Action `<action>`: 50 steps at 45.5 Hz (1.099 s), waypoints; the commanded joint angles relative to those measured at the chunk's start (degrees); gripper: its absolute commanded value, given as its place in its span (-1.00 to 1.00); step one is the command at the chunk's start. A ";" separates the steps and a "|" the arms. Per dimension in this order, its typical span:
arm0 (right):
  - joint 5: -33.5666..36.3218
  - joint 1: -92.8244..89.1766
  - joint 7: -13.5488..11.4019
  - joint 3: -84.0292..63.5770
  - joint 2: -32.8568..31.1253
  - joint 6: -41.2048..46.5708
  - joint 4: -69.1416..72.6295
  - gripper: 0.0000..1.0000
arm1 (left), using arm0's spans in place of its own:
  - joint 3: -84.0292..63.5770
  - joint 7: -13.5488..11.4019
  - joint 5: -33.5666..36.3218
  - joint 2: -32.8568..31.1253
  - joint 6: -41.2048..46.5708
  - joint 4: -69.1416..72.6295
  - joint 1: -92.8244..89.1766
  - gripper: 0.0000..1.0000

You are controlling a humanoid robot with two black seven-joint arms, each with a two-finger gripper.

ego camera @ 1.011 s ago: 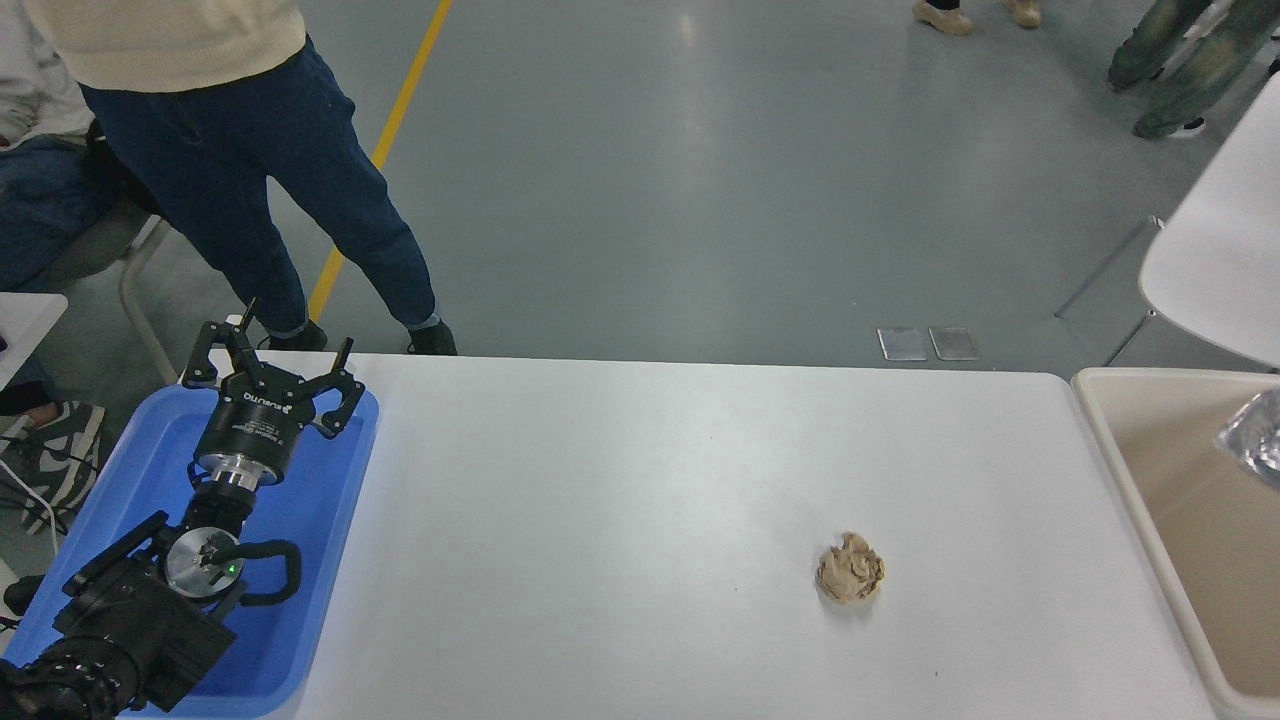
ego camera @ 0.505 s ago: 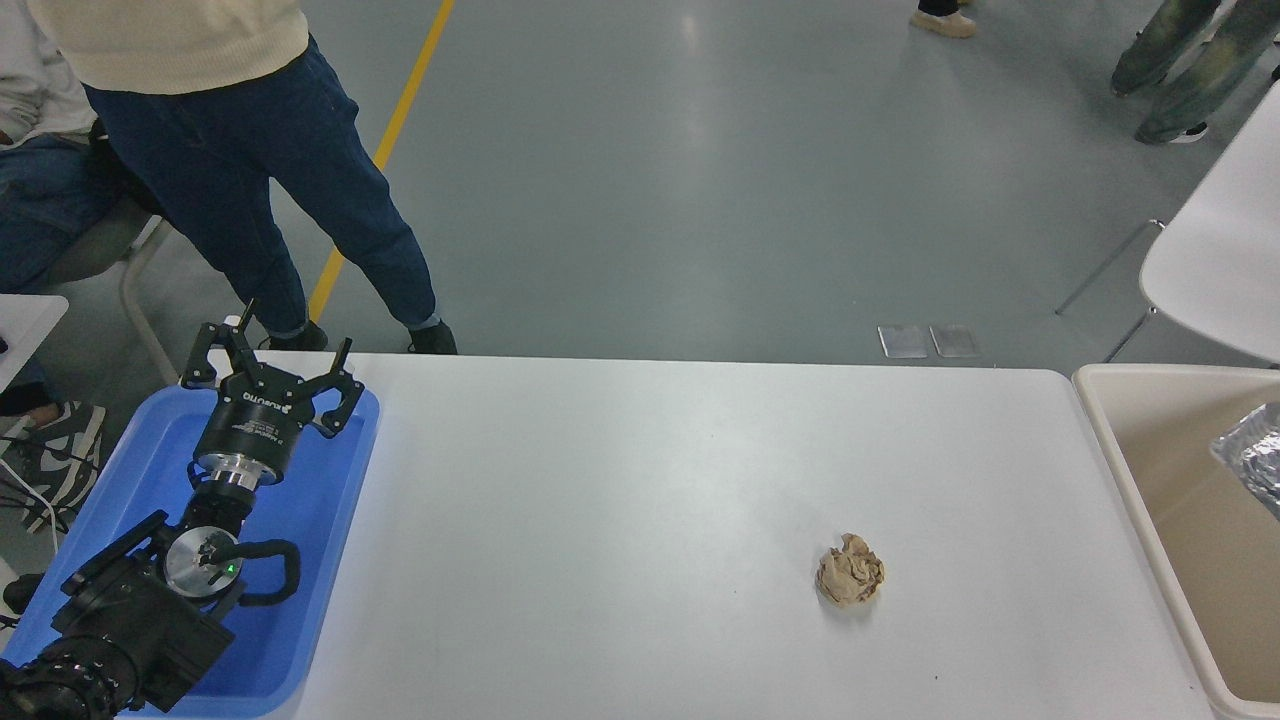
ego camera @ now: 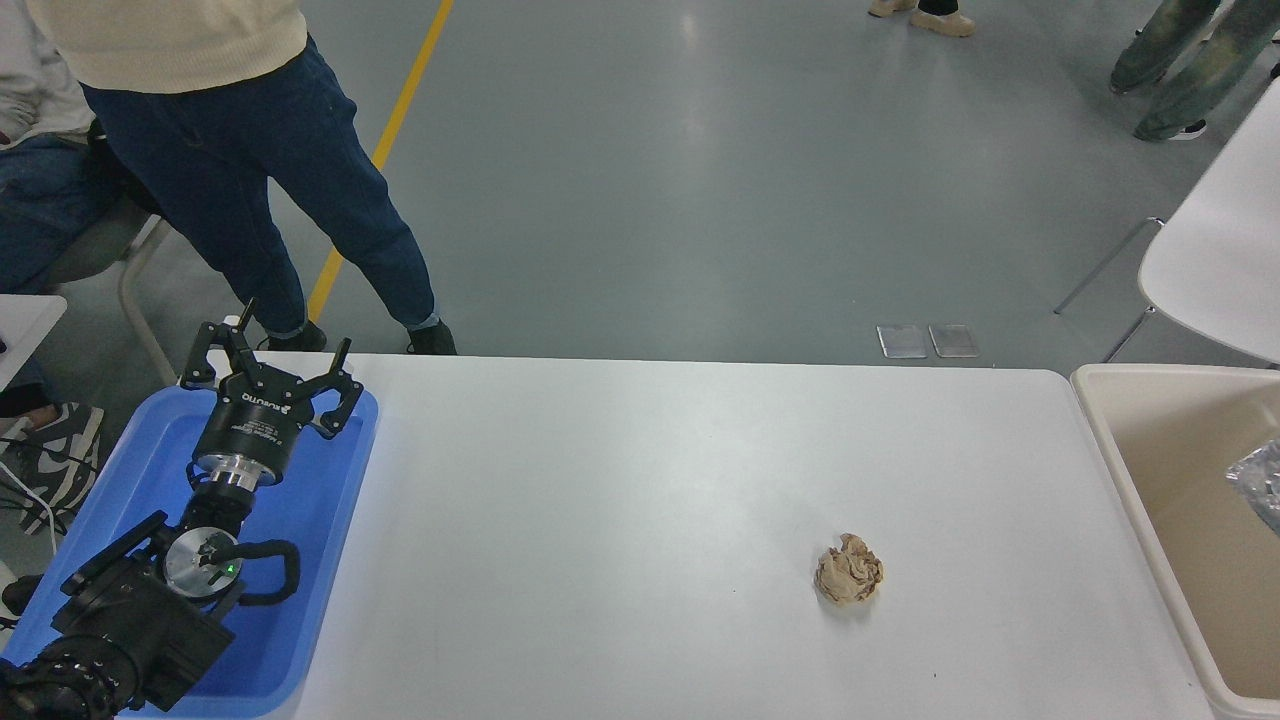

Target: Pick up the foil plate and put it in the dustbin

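Note:
The foil plate (ego camera: 1260,483), shiny crinkled silver, shows only as a small part at the right edge of the head view, inside the beige dustbin (ego camera: 1110,455). That dustbin stands off the table's right end. My right gripper holds the foil. My left gripper (ego camera: 270,372) is parked open over the blue tray at the lower left, with nothing between its fingers. My right arm and its gripper are out of view.
A blue tray (ego camera: 330,500) lies under my left arm. A crumpled brown paper ball (ego camera: 849,582) rests on the white table (ego camera: 650,480). A person in dark jeans (ego camera: 260,170) stands at the far left corner. A white chair (ego camera: 1215,250) is at the right.
The foil plate has sunk lower and further right inside the dustbin, so less of it shows. My left arm has not moved.

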 commanded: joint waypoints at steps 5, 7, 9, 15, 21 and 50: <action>-0.41 -1.54 -0.36 1.63 0.96 -6.91 -1.65 0.82 | 0.00 -0.04 0.00 0.00 0.00 0.00 0.00 1.00; -0.41 -1.45 -0.36 1.63 0.96 -6.91 -1.39 0.87 | 0.00 -0.04 0.00 0.00 0.00 0.00 0.00 1.00; -0.41 -1.27 -0.36 1.63 0.96 -6.91 -1.21 0.93 | 0.00 0.04 0.00 0.00 0.00 0.00 0.00 1.00; -0.50 -1.27 -0.36 1.63 1.05 -6.91 -0.60 0.98 | 0.00 -0.04 -0.09 0.00 0.00 0.00 0.00 1.00; -1.46 0.22 -0.36 1.45 0.44 -6.91 3.17 0.99 | 0.00 0.04 -0.09 0.00 0.00 0.00 0.00 1.00; -19.57 37.38 -0.27 -13.21 -22.24 -1.11 57.93 1.00 | 0.00 0.13 0.00 -0.09 0.00 0.00 -0.09 1.00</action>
